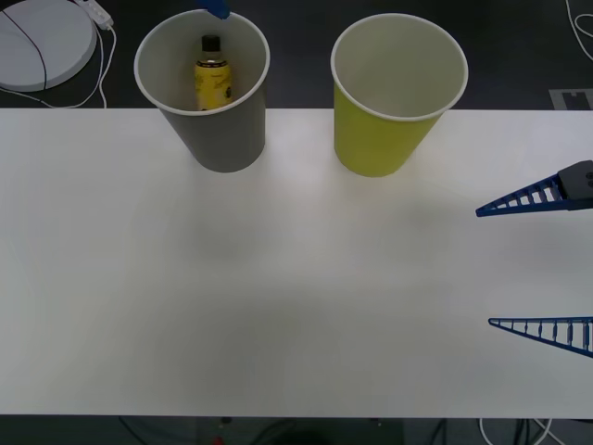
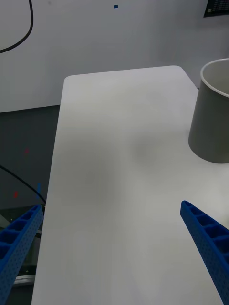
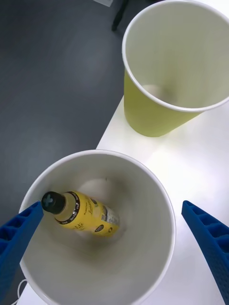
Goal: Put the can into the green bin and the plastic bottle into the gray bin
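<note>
2 grippers stand released: left gripper [image 3: 114, 252] directly above the gray bin [image 3: 162, 267], where the plastic bottle [image 3: 78, 214] leans; right gripper [image 1: 542, 264] nearer the empty green bin [image 1: 384, 139]

The plastic bottle [image 1: 212, 77], yellow-labelled with a black cap, leans inside the gray bin [image 1: 222, 139]. Beside it stands the green bin [image 1: 380, 139], upright, both on the tabletop [image 1: 278, 297].

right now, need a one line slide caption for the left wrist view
Open left gripper above the gray bin holding the leaning plastic bottle, empty green bin beside it.
</note>
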